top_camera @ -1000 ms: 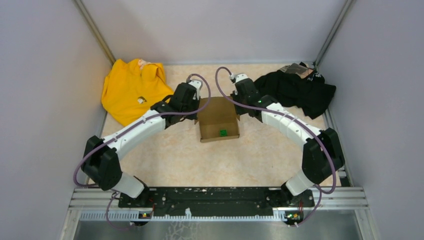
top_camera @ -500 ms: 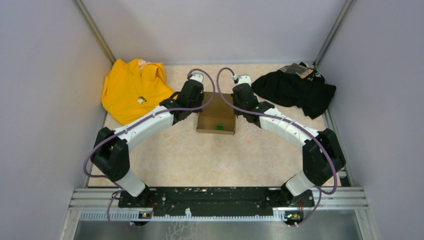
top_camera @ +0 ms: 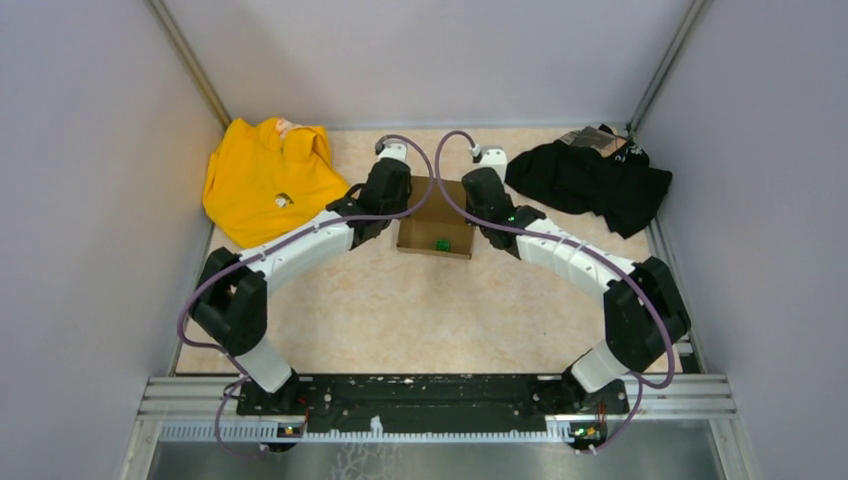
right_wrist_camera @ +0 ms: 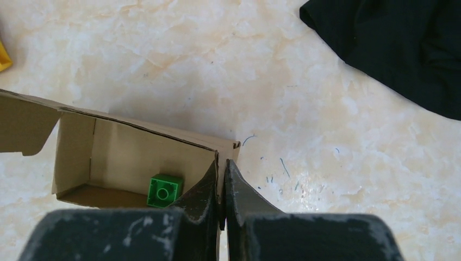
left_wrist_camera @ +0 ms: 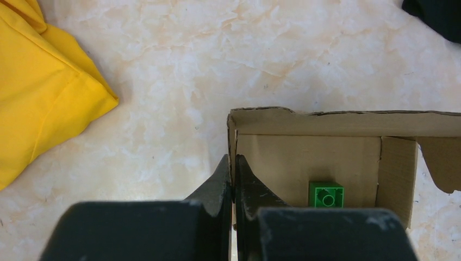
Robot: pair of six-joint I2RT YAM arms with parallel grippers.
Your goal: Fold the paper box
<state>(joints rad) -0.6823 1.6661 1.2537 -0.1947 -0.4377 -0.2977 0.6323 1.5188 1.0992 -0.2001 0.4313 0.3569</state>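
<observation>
The paper box (top_camera: 437, 232) is an open brown carton standing in the middle of the table between both arms, with a small green cube (top_camera: 441, 243) inside. My left gripper (top_camera: 398, 222) is shut on the left side flap of the box's raised lid; in the left wrist view the black fingertips (left_wrist_camera: 224, 173) pinch that flap's edge, beside the box (left_wrist_camera: 310, 157) and the cube (left_wrist_camera: 326, 194). My right gripper (top_camera: 476, 224) is shut on the lid's right side flap. In the right wrist view it (right_wrist_camera: 222, 175) clamps the cardboard edge of the box (right_wrist_camera: 136, 149), and the cube (right_wrist_camera: 164, 190) lies just left of it.
A yellow garment (top_camera: 265, 180) lies at the back left, close to the left arm. A black garment (top_camera: 595, 180) lies at the back right. Grey walls close in the table on three sides.
Both arms have carried the box towards the far side of the table, and it now looks shorter from above. Both grips stayed shut on its lid's side flaps.
</observation>
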